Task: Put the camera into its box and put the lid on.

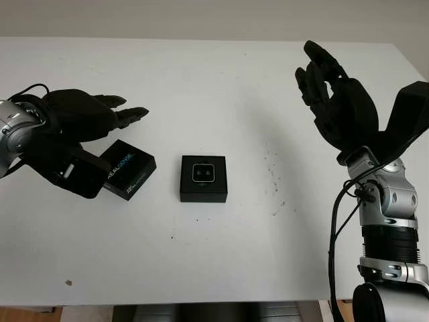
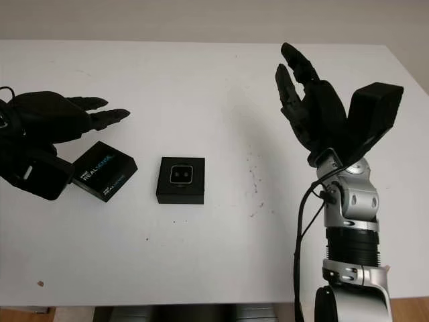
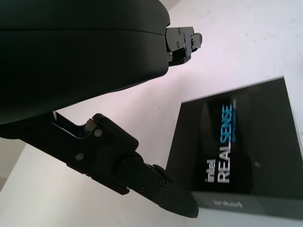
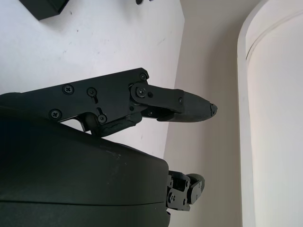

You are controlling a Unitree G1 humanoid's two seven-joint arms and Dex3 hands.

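While the left hand (image 1: 80,124) hovers at nine o'clock with fingers wide and holding nothing, the lid (image 1: 129,169), printed REALSENSE, lies just beside it on the white table (image 1: 221,87). At the table's centre the box (image 1: 204,178) sits uncovered, the camera (image 1: 204,173) inside. At three o'clock the right hand (image 1: 335,94) is raised, fingers extended, empty.

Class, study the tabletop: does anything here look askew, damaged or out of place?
The lid lies skewed beside the squarely set box, which holds the camera. Dark specks mark the table. The left hand is open over the lid; the right hand is open, raised.
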